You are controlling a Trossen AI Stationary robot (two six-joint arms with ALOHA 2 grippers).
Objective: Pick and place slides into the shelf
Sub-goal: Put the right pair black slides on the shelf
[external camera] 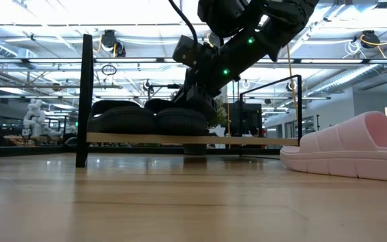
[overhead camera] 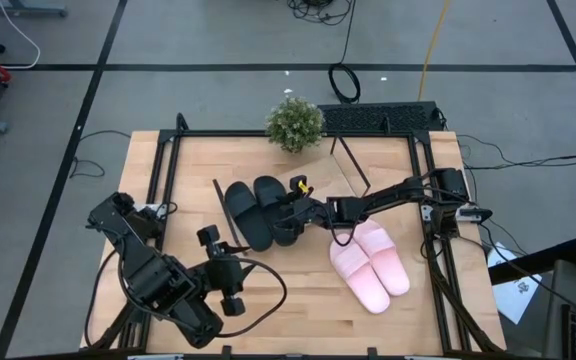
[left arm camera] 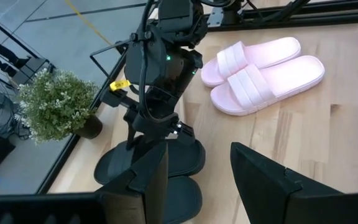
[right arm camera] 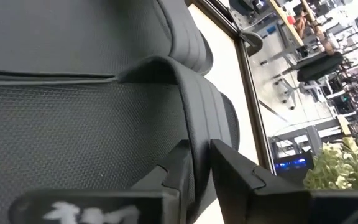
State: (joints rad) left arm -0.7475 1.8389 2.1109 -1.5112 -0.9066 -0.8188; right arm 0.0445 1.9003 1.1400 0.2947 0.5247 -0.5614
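Observation:
Two matte black slides [overhead camera: 256, 210] lie side by side on the slanted light-wood shelf [external camera: 261, 140], soles on the board. My right gripper [overhead camera: 293, 213] reaches in from the table's right and is shut on the right-hand black slide [right arm camera: 73, 124]. The pale pink pair [overhead camera: 370, 265] lies soles down on the tabletop to the right of the shelf, toward the near side. My left gripper [left arm camera: 197, 180] is open and empty near the table's front edge, left of the pink pair, pointing toward the shelf. My right gripper pinches the right-hand black slide's strap edge between its two fingers, one finger on the textured footbed side and one outside. The fingers slant down from the table's right. The slide rests on the shelf board beside the other black slide.
A small potted plant [overhead camera: 295, 123] stands at the table's far edge behind the shelf. The shelf's black rod frames [external camera: 84, 101] stand at both ends. Black rails [overhead camera: 423, 180] run along the table's sides. Bare wood lies between the pink pair and my left gripper.

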